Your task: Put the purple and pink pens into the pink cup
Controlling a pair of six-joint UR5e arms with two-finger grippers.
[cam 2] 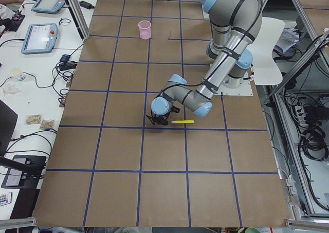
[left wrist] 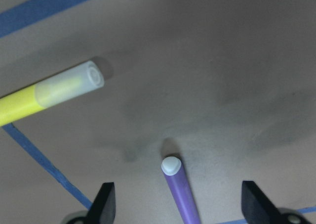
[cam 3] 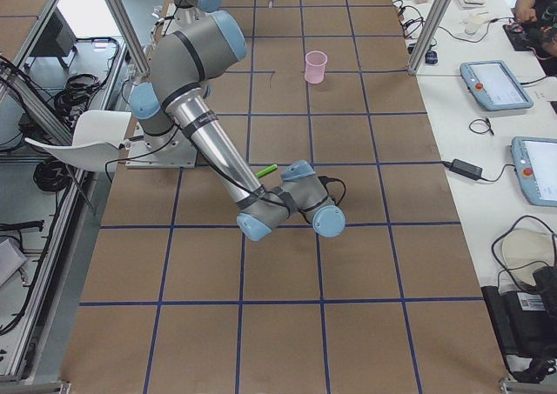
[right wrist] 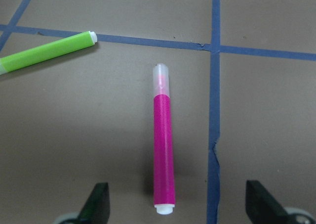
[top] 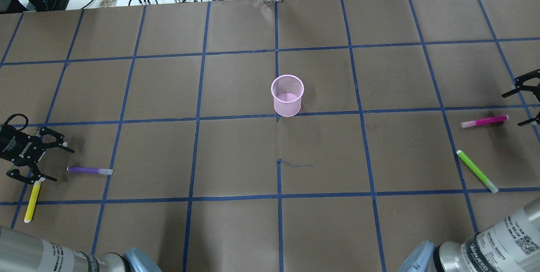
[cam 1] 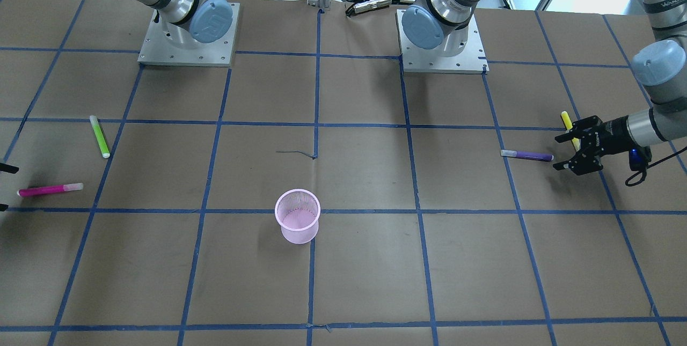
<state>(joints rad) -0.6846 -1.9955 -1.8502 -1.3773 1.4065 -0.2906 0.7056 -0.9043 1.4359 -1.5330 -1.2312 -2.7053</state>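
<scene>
The pink mesh cup [top: 287,95] stands upright mid-table, also in the front view [cam 1: 298,222]. The purple pen [top: 90,171] lies flat near the table's left end, just right of my open left gripper [top: 52,161]; in the left wrist view its tip [left wrist: 178,187] points between the fingers. The pink pen [top: 484,121] lies flat at the right end, just left of my open right gripper [top: 522,106]; in the right wrist view it [right wrist: 163,157] lies lengthwise between the open fingers. Both grippers are empty.
A yellow pen [top: 32,201] lies just below the left gripper. A green pen [top: 476,171] lies diagonally below the pink pen. Blue tape lines grid the brown table. Cables and boxes sit beyond the far edge.
</scene>
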